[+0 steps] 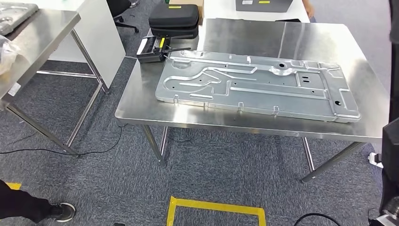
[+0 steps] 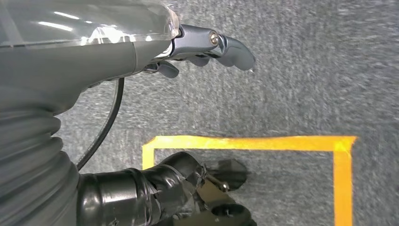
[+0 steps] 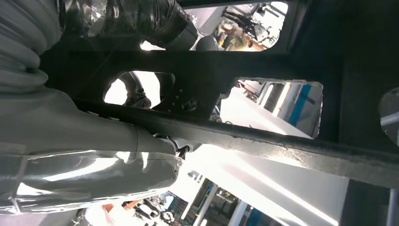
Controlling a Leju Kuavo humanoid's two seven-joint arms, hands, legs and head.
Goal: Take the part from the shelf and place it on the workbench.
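A black metal frame part (image 3: 263,66) with several cut-outs lies right across my right hand (image 3: 94,141), which grips it; the fingers are hidden behind it. In the head view the same black part (image 1: 393,136) stands upright along the right edge. Ahead of me is the steel workbench (image 1: 235,120), with a large silver stamped plate (image 1: 256,84) lying flat on it. My left hand (image 2: 207,44) hangs over the carpet with its fingers loosely extended and nothing in them.
A black case (image 1: 174,19) and a black tool (image 1: 153,52) sit at the workbench's far left corner. A second steel table (image 1: 42,33) stands to the left. Yellow tape (image 1: 216,207) marks the carpet in front. A person's shoe (image 1: 63,212) shows at the lower left.
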